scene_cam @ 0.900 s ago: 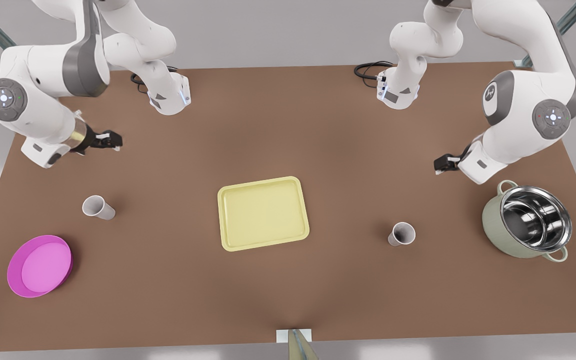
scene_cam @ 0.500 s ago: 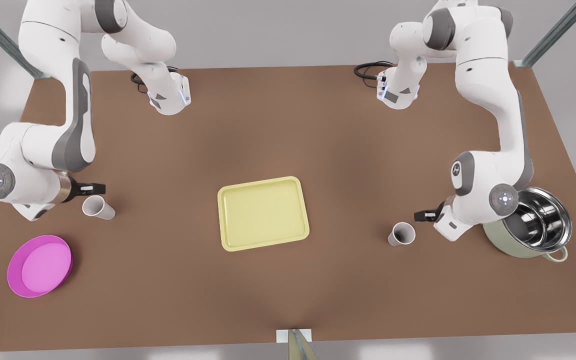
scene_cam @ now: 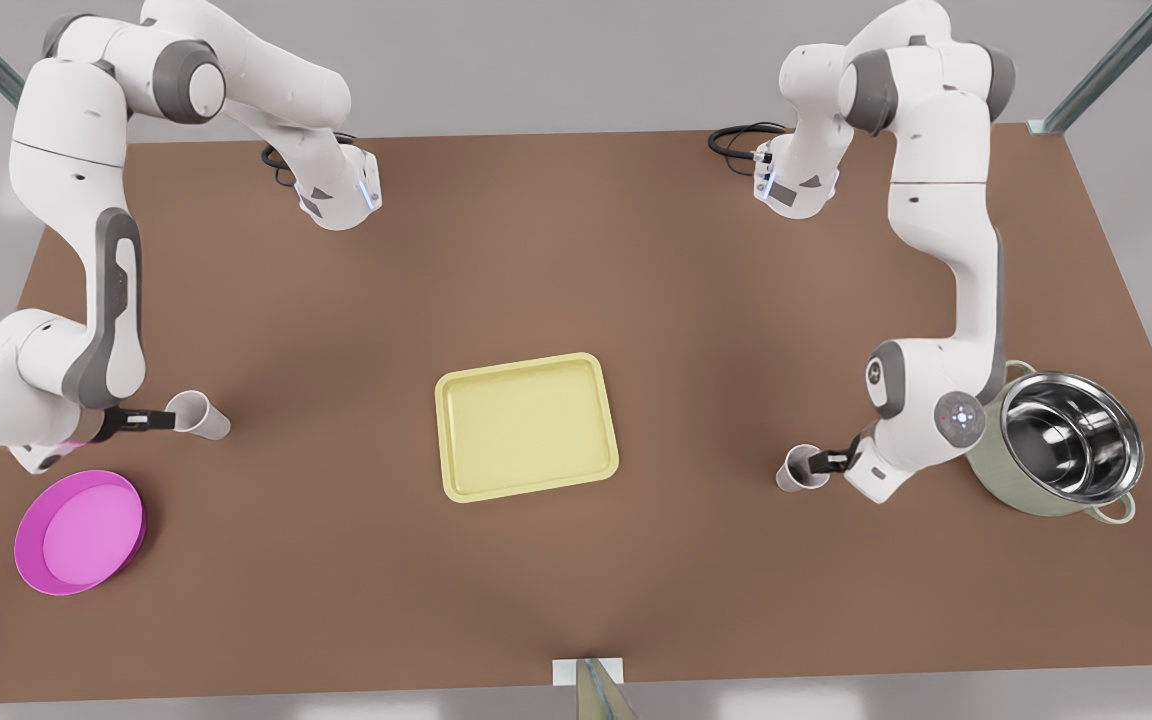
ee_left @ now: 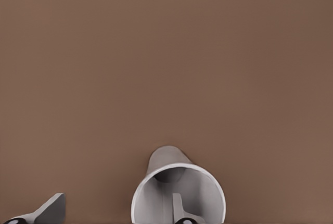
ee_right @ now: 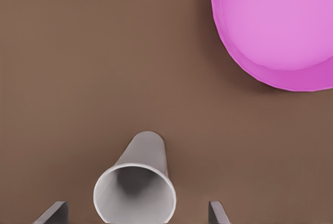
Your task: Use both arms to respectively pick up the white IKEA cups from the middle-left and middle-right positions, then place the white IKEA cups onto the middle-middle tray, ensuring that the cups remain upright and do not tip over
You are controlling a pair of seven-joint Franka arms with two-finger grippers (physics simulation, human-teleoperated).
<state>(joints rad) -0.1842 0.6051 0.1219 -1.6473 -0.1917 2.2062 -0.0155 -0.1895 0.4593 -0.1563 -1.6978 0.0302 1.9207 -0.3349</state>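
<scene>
Magenta plate (scene_cam: 79,532) lay at the near corner on the front view's left, well apart from the tray. Just behind it, the right gripper (scene_cam: 158,421) sat low at the rim of 1 white cup (scene_cam: 198,415), which stood upright on the brown table (scene_cam: 556,250). In the right wrist view that cup (ee_right: 135,192) sat between the 2 fingertips (ee_right: 52,213), spread wide on either side, neither touching it; the plate (ee_right: 276,26) showed beyond.

Pale yellow tray (scene_cam: 526,425) lay mid-table, holding nothing, well apart from both cups.

Toward the front view's right, the second white cup (scene_cam: 800,468) stood upright, the left gripper (scene_cam: 824,461) at its rim. In the left wrist view 1 fingertip (ee_left: 179,211) reached inside the cup's mouth (ee_left: 178,193) and the other (ee_left: 49,211) stood outside, well clear of the wall; open, gripping nothing. Green steel-lined pot (scene_cam: 1056,440) stood just beyond that arm, at the far right.
</scene>
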